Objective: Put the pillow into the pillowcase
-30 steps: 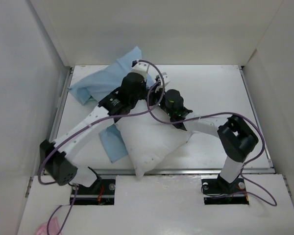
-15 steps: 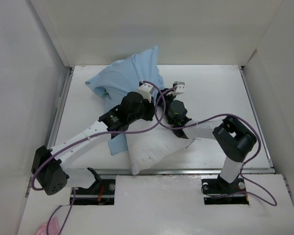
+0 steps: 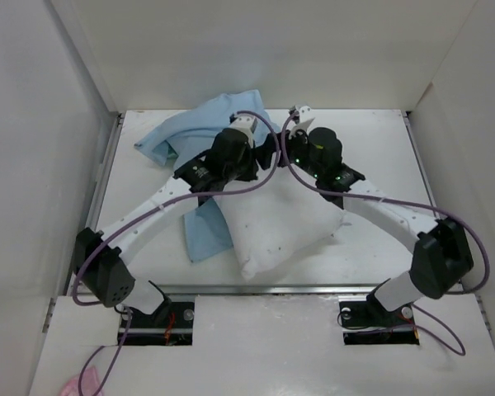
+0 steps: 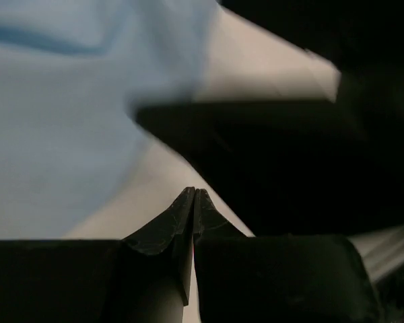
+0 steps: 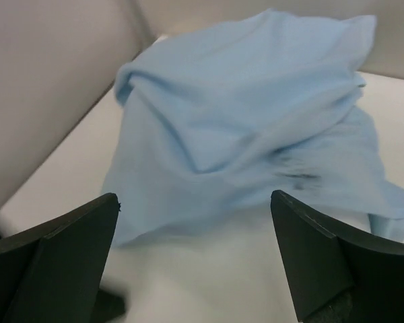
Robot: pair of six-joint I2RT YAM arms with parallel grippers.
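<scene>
Left tool (image 4: 192, 192), tips pressed together, right tool (image 5: 194, 202), spread wide, pale blue pillowcase (image 5: 249, 114) bunched just ahead of right tool, white speckled pillow (image 3: 280, 227) laid beneath and behind both tools on counter (image 3: 379, 140)

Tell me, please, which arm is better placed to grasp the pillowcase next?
Right, probably. The right gripper stands open and faces the light blue pillowcase directly, with the cloth just ahead of its fingers. The left gripper is shut, so it would first have to open.
</scene>
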